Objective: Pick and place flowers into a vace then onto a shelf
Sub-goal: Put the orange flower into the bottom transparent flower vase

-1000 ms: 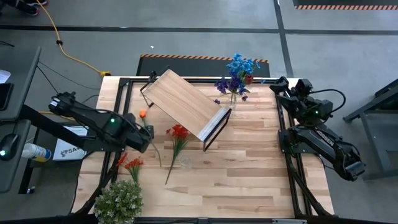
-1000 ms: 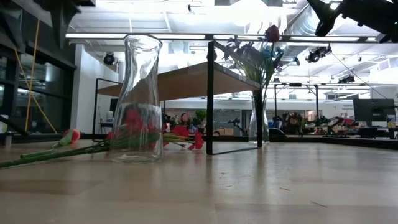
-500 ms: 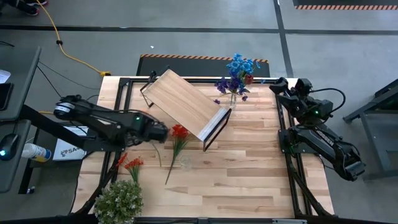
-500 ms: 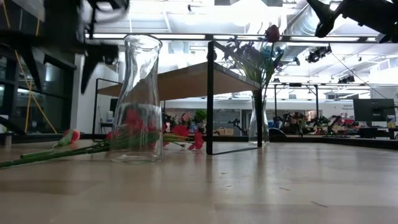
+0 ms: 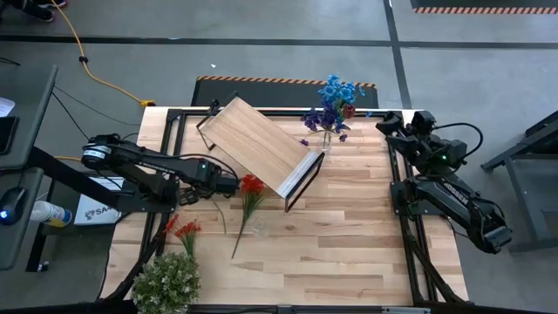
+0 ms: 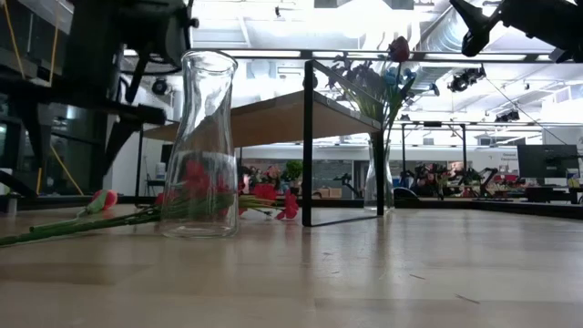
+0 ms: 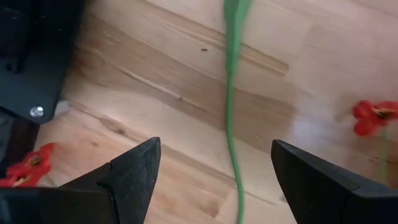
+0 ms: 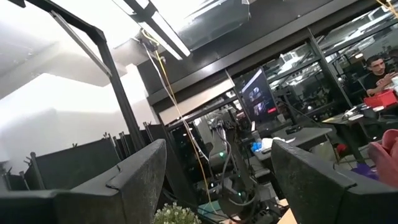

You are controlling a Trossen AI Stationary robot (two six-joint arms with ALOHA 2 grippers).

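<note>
While the right gripper (image 5: 384, 123) was kept parked at the table's far right corner, jaws wide and empty, the left gripper (image 5: 234, 184) was found moved on from where it had been a second earlier: then it sat near the orange bloom at the table's left side, now it was reached out just beside the red flowers (image 5: 252, 185), close to the shelf (image 5: 259, 146). Its fingers (image 7: 134, 171) were seen spread wide over a green stem (image 7: 231, 112) on the planks, nothing gripped. The red flowers, the orange ones (image 5: 185, 229) near the leafy clump (image 5: 167, 282), and the empty glass vase (image 6: 202, 146) were left unmoved on the table (image 5: 349, 235). The shelf was unchanged, set at an angle at the far middle. The blue and purple flowers (image 5: 331, 103) were still stood in a second vase just beside its end panel. In the low view the left arm's dark bulk was shifted closer behind the empty vase.
</note>
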